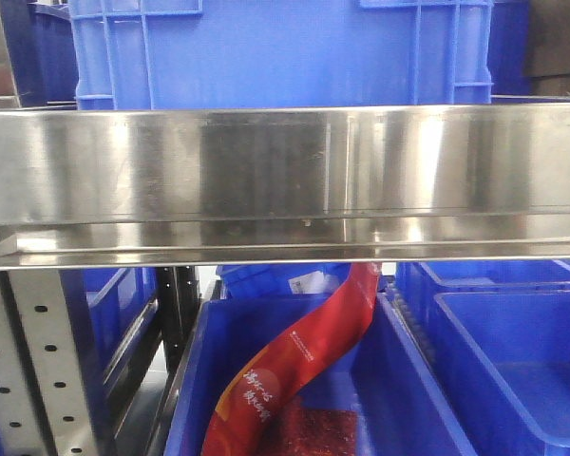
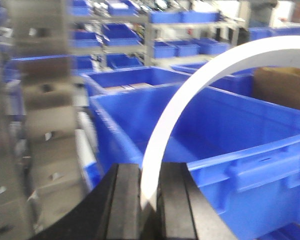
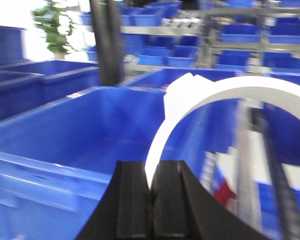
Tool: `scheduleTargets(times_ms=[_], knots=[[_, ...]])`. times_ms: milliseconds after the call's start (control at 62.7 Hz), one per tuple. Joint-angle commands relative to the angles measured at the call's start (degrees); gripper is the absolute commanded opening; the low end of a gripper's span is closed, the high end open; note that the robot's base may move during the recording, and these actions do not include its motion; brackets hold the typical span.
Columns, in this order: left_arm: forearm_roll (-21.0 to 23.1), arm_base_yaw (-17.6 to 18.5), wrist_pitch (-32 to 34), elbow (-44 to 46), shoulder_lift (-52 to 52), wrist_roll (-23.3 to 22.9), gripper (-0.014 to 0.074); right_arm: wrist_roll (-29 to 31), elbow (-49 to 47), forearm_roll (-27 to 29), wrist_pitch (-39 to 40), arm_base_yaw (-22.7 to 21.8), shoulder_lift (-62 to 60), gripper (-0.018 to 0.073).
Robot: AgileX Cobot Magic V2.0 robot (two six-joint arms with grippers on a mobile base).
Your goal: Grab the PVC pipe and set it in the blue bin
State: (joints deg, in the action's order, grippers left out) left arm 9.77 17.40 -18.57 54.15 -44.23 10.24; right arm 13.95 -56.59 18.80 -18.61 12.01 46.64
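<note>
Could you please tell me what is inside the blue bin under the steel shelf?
A long red packet curves up through the blue bin; something reddish lies on its floor. The steel shelf hides the packet's top.

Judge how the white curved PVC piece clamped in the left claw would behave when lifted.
The PVC piece is probably stiff: it holds its arc in the air above the blue bin. It looks thin, so likely light. Gripped at its end by the left claw, it might pivot.

Front cam: close, level on steel shelf rail (image 1: 285, 176). Wrist cams sit behind their jaws, facing out over blue bins (image 2: 250, 170) (image 3: 65, 200). Both show a white pipe (image 2: 160, 135) (image 3: 230, 89).
</note>
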Motion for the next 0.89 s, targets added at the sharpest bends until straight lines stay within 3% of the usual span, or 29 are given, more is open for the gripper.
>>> scheduleTargets(times_ms=[0,399,590,878], knots=[[0.23,1.83,2.63,3.85,-4.18,0.01,-0.0111,0.03,-2.37,0.06,0.98,1.83,2.21,-0.0154],[-0.11,4.51,6.06,19.43,-22.2,1.6,-0.0111,0.03,-9.16,0.06,2.58,3.08,11.66,-0.0154],[-2.94,5.95,11.48,20.73,-27.66,1.8,-0.0111,0.13,-12.08,0.06,4.93,3.08,15.86,-0.0154],[-3.0,5.95,18.57,20.79,-31.37,1.8,-0.0111,0.13,-13.85,0.06,8.68,3.08,21.91,-0.0154]])
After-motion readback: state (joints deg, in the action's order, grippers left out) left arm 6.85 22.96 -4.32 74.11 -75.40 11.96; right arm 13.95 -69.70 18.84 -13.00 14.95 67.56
